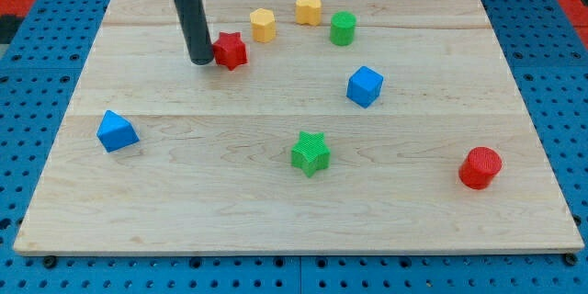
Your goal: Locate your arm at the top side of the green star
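My tip (201, 59), a bare rod with no fingers to open or close, touches the red star (231, 50), while the green star (310, 152) lies toward the view's bottom-right on the bench (184, 193).

pale wood board (165, 156), matt dark rod (192, 18)

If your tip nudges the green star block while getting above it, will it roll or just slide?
The green star block lies flat on the smooth wooden board, so it would probably slide, not roll. Its points may make it spin under an off-centre push. My tip is beside the red star block, far from the green one.
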`<state>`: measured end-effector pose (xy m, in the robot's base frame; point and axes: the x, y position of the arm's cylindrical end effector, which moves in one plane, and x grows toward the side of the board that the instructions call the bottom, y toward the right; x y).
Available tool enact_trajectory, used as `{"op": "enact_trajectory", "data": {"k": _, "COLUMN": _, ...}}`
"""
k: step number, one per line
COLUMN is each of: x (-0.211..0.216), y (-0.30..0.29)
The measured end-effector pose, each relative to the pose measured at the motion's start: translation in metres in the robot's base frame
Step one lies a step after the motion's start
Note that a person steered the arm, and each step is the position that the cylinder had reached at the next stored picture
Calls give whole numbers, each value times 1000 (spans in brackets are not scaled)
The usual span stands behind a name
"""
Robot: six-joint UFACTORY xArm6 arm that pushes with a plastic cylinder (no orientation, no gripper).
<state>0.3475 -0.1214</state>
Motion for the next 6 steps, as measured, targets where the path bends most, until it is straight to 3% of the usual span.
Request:
{"op": "enact_trajectory", "data": {"k": 2, "x": 4, "y": -13}}
{"op": "enact_trajectory", "data": {"k": 3, "x": 28, "y": -20}}
{"op": "enact_trajectory", "data": {"k": 4, "x": 59, "y": -1}}
{"op": "enact_trajectory", "data": {"k": 6, "x": 100, "y": 111}}
